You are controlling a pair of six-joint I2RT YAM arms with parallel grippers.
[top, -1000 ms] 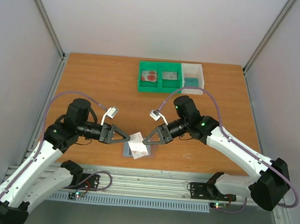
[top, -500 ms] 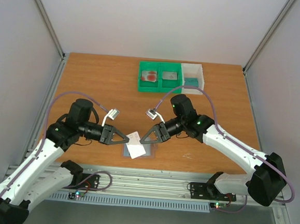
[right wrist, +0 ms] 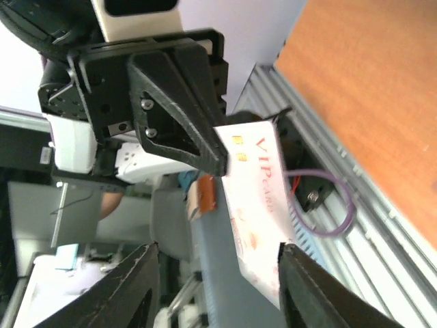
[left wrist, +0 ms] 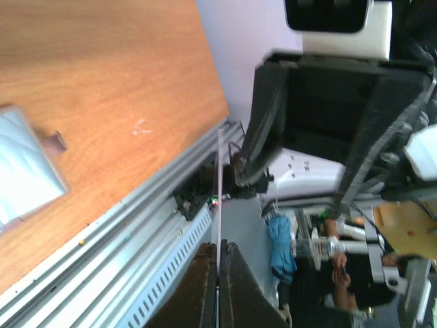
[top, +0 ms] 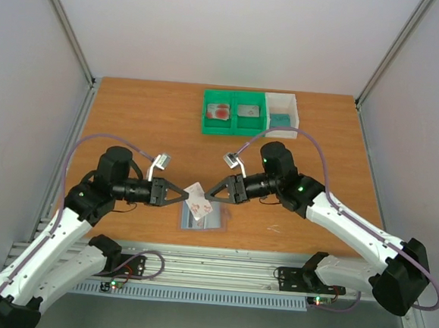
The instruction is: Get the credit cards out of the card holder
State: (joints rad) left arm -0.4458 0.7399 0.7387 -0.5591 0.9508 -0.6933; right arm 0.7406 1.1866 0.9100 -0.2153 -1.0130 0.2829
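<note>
Your left jaws are clamped on the white, red-blotched credit card (top: 198,199), held above the counter (top: 132,111), while your right jaws stand apart around its free end, the open card holder (top: 209,221) lying just beneath and the green tray (top: 233,132) well behind.

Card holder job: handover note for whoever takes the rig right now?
Left claw: shut on the held card, white with red blotches, above the holder.
Right claw: open, fingers either side of that card, not gripping.
Holder: open on the table, near the front edge.
Done: green tray has a second blotched card and a grey card; white tray has a teal item.
To do: tray the held card. Can't tell if the holder has more.
</note>
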